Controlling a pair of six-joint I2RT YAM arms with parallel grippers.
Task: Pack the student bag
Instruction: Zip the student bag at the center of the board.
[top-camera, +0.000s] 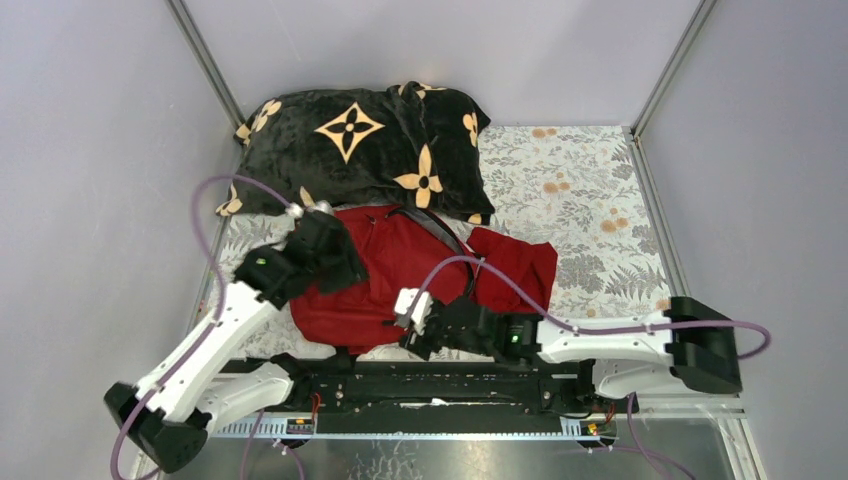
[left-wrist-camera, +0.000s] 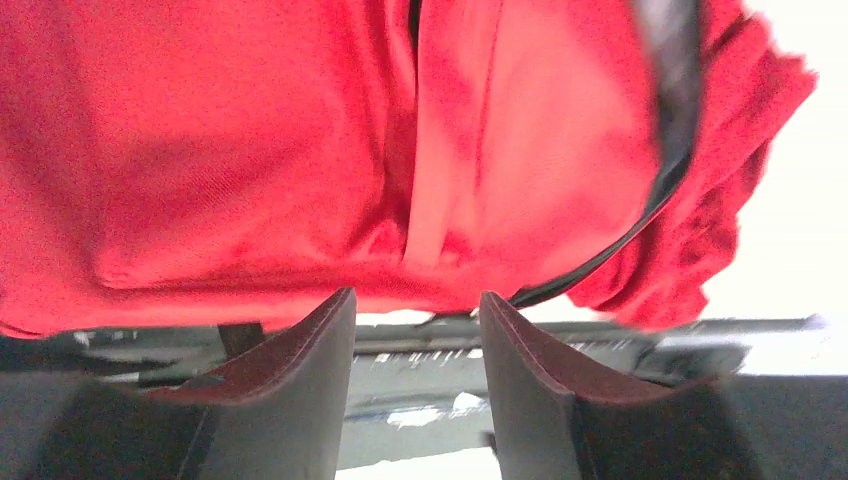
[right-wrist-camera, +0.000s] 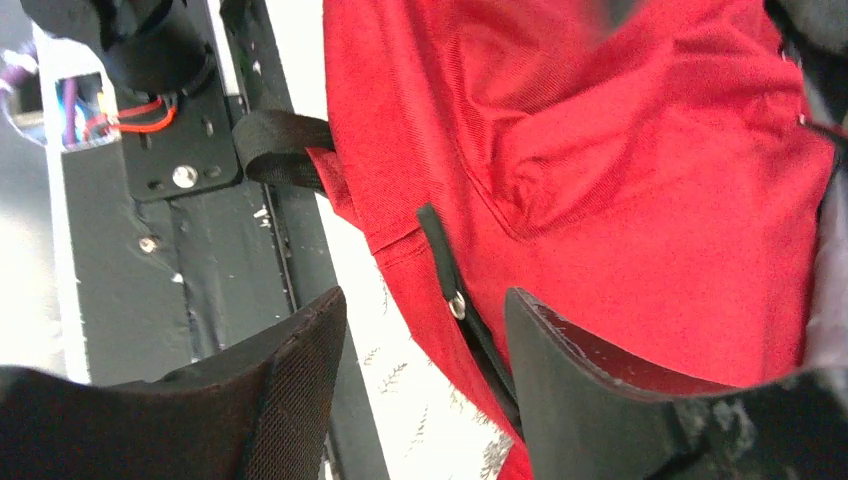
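Both grippers have their fingers apart and clamp nothing. Left gripper (left-wrist-camera: 415, 305) hovers at the edge of the student bag (top-camera: 400, 265), red fabric just beyond its tips and none between them. Right gripper (right-wrist-camera: 422, 300) straddles a black tab (right-wrist-camera: 445, 265) with a metal rivet on the bag's near side; the tab lies in the gap but is not pinched. A black webbing loop (right-wrist-camera: 280, 150) sticks out of the bag toward the arm bases. The bag lies slumped on the floral table cover (top-camera: 590, 200), near centre, between the two grippers. The black blanket (top-camera: 360, 145) with tan flowers sits behind it, touching its far edge. Judgement: packing is at an early stage, since nothing is seen going in and the blanket remains outside. The bag's interior is not visible, so its contents are unknown. The red flap (top-camera: 520, 265) on the right may be a separate cloth; cannot tell. The left arm covers the bag's left corner from above, and the left wrist view is blurred.
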